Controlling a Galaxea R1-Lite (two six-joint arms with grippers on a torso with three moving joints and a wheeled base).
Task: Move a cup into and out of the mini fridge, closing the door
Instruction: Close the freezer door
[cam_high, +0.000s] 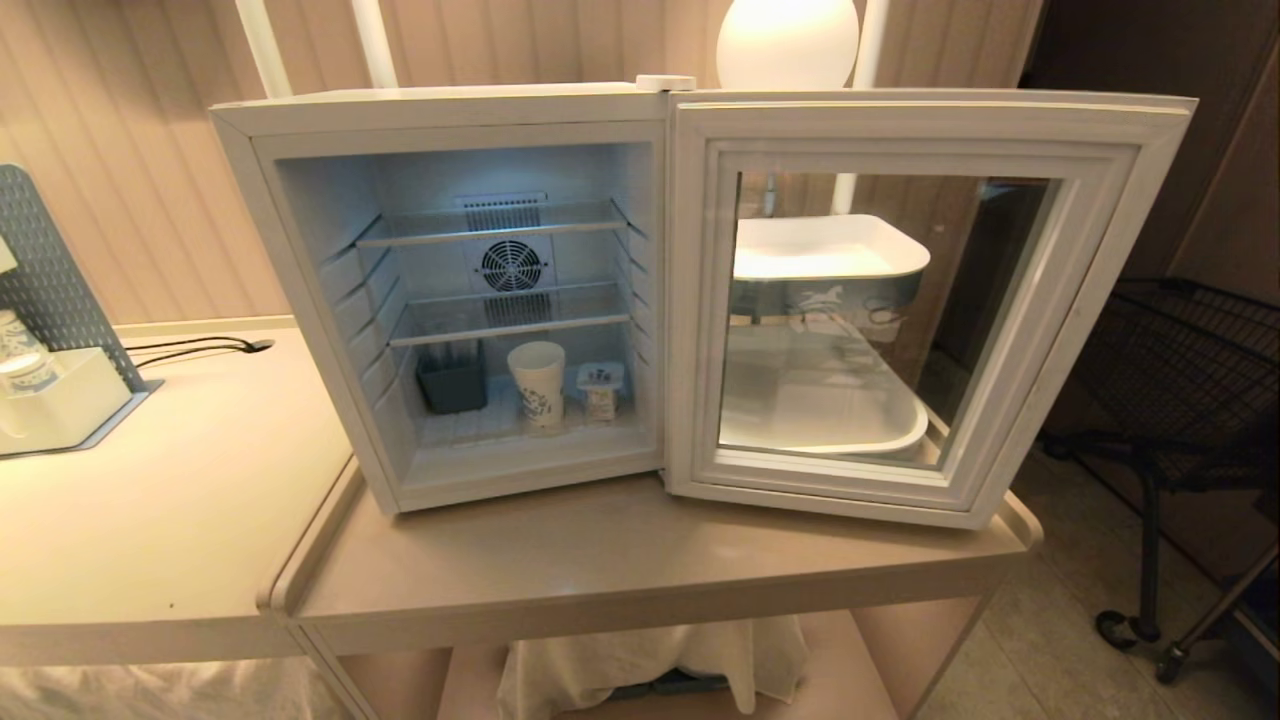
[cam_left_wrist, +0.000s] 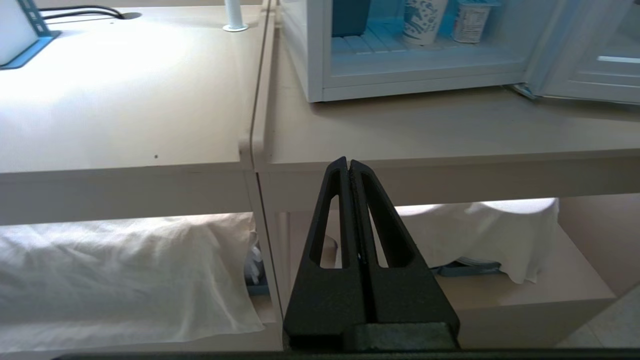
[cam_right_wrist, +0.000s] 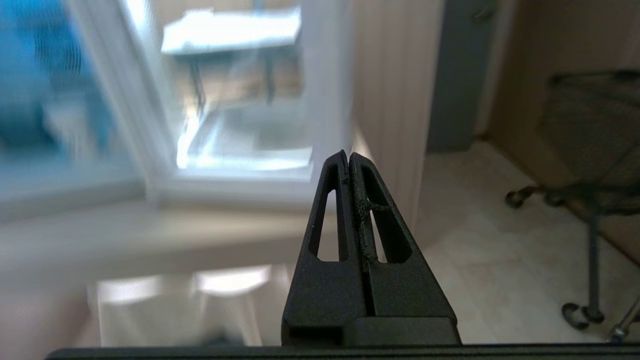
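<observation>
From the head camera I see the mini fridge standing on the beige surface, with its door swung fully open to the right, glass pane facing me. The cup stands upright on the fridge floor, below the lower wire shelf, roughly at the middle of the compartment. A dark grey box sits to its left and a small white yoghurt pot to its right; all three stand apart from one another. The round rear fan shows between the two shelves. Neither arm appears in the head view. My left gripper hangs low in front of the surface edge, fingers pressed together with nothing between them, well short of the fridge. My right gripper is moving fast before the open door, fingers likewise closed on nothing; its view is blurred. A white cloth lies on the shelf under the surface, and a wheeled wire cart stands on the floor at right.
</observation>
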